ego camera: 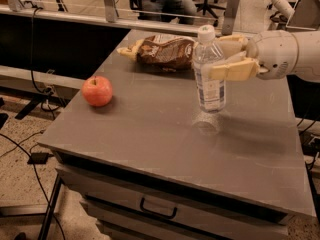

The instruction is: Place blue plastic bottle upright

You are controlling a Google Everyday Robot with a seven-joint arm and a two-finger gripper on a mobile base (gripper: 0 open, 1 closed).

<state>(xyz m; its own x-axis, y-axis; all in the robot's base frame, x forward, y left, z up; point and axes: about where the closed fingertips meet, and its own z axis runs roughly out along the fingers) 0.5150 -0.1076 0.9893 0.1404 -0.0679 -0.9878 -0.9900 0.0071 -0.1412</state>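
The blue plastic bottle (209, 71) is clear with a white cap and a pale label. It stands nearly upright, its base just above or touching the grey table (150, 134) right of centre. My gripper (231, 56) comes in from the right and is shut on the bottle's upper part, one cream finger (234, 70) in front and one behind.
A red apple (97, 90) sits at the table's left side. A brown snack bag (162, 51) lies at the back, just left of the bottle. A drawer with a handle (158, 210) is under the table's front edge. Cables lie on the floor at the left.
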